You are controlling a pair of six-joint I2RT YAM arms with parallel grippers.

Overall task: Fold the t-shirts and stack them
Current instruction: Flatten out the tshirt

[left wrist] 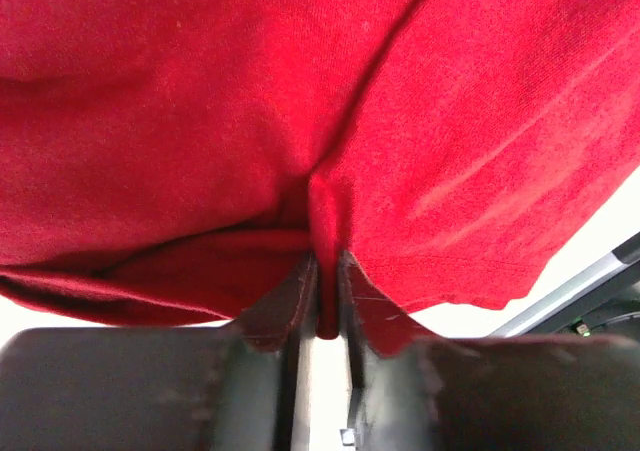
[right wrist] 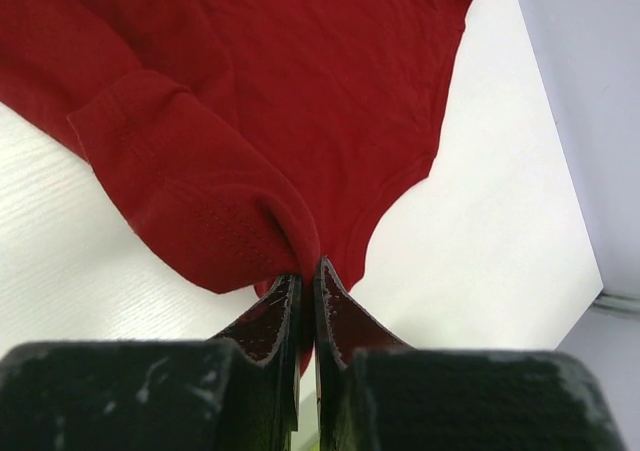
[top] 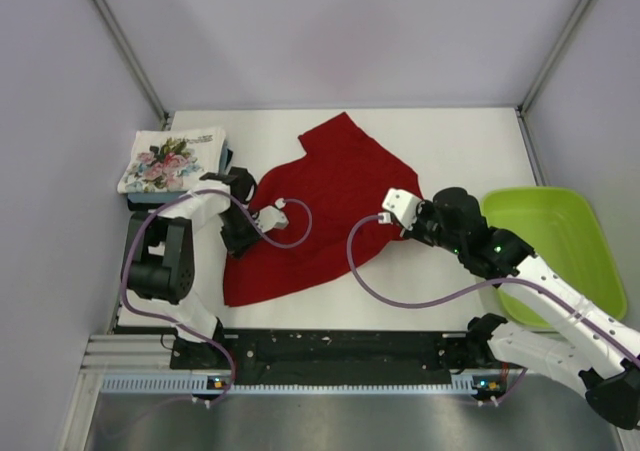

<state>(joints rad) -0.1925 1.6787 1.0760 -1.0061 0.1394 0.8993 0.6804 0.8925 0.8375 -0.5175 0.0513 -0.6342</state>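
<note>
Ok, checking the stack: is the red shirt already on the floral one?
No, the red shirt lies spread beside the floral shirt, not on it.

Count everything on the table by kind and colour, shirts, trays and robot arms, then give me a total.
Red t-shirt: 1
Floral t-shirt: 1
Blue t-shirt under it: 1 showing, maybe more hidden
Green tray: 1
Robot arms: 2, left arm and right arm
Total: 6
</note>
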